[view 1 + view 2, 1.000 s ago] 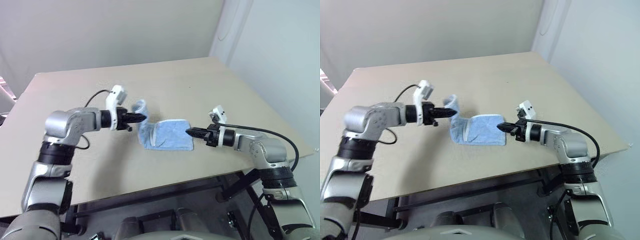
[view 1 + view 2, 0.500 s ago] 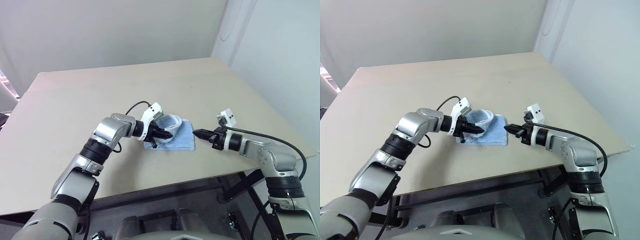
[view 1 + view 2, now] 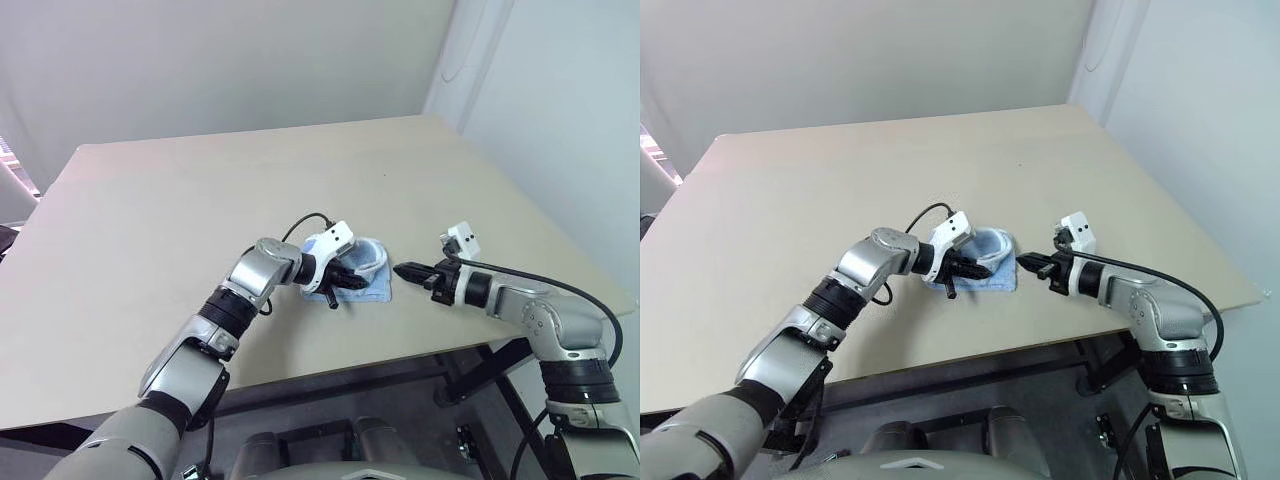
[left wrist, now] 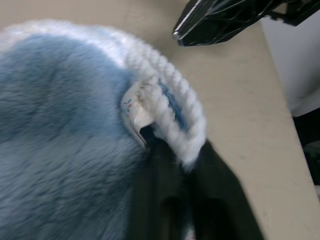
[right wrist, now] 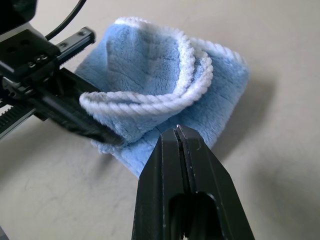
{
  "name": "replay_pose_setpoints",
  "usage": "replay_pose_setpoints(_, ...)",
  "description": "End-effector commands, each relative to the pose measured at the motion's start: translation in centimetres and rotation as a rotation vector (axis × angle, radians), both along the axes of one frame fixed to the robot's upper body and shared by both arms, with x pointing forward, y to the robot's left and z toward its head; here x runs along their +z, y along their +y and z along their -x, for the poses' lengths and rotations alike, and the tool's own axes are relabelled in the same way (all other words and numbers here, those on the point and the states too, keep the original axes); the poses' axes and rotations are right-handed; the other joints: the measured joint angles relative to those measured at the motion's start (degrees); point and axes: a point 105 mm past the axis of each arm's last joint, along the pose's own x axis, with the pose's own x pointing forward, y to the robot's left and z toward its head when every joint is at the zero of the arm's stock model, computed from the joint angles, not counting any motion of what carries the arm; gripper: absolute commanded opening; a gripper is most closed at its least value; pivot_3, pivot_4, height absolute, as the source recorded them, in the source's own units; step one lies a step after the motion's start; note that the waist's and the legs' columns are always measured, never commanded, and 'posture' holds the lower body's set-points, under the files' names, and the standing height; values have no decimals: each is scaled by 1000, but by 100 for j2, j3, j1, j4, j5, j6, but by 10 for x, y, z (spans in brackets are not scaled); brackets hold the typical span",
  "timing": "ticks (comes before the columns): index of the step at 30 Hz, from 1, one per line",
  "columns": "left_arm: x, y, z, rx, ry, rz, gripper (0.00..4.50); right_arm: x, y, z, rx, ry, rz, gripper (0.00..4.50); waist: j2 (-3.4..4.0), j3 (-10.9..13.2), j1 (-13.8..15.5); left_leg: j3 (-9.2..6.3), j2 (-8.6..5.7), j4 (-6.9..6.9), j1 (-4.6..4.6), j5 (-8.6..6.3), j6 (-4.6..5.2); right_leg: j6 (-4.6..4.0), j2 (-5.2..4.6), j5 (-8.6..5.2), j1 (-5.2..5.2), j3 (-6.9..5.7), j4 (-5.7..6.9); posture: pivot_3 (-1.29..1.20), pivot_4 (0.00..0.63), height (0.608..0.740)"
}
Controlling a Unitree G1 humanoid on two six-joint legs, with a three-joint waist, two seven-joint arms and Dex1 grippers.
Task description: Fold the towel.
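Towel [image 3: 365, 272] at frame centre, folded edge draped over my left gripper [image 3: 352, 278]; cannot tell its jaws. Right gripper [image 3: 400, 270], closed, just right of it.

towel [image 3: 365, 268] on table [image 3: 170, 210], between grippers

Head pair looks down; wrist cameras close on towel [image 5: 160, 85].

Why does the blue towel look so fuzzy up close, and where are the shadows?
Left wrist view: the towel sits very near the lens, so it blurs. Right wrist view: sharper, a soft shadow beside it on the table. Head views: even light, faint shadows.
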Motion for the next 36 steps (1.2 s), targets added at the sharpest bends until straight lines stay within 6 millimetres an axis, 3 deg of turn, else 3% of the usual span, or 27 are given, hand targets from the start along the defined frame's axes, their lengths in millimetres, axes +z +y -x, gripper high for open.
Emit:
replay_pose_setpoints(1,10,1,-4,-3,-32,38,1799,17,-1,-2,7,-68,7,0,0,0,0,0,0,2,1,0,0,0,0,0,0,0,1,0,0,729)
replay_pose_setpoints(7,28,6,-1,-43,-97,96,3960,18,-4,-4,-9,-72,1,0,0,0,-8,0,0,5,2,0,0,0,0,0,0,0,6,0,0,729)
replay_pose_setpoints(11,68,17,-6,-12,-208,273,3960,31,0,-9,-18,-133,-40,0,0,0,2,-1,1,6,0,0,0,0,0,1,0,0,8,0,0,729)
replay_pose_setpoints(15,77,42,-21,59,-325,235,3960,39,11,-15,-1,-199,-46,0,2,-1,-17,1,1,7,8,0,1,1,2,1,3,2,15,0,0,729)
replay_pose_setpoints(18,70,69,-36,154,-322,187,3960,43,21,-22,26,-225,-50,0,3,-2,-17,0,1,9,11,1,1,1,4,1,3,2,23,0,0,729)
replay_pose_setpoints(23,60,86,-36,174,-318,192,2279,50,35,-32,59,-253,-84,0,2,-2,-3,1,2,14,8,1,1,0,2,1,2,1,26,0,0,729)
replay_pose_setpoints(29,48,81,-40,191,-384,177,30,42,49,-38,119,-235,-86,0,2,-2,53,2,1,14,0,1,1,-8,-2,9,3,1,18,0,0,729)
replay_pose_setpoints(33,24,72,-35,132,-401,106,30,23,57,-45,125,-176,-84,0,2,-3,75,3,0,17,6,1,1,-8,1,10,4,1,26,0,0,729)
replay_pose_setpoints(36,9,66,-40,180,-342,126,30,6,64,-48,123,-135,-78,0,3,-3,83,3,1,18,9,1,1,-9,2,10,4,1,32,0,0,729)
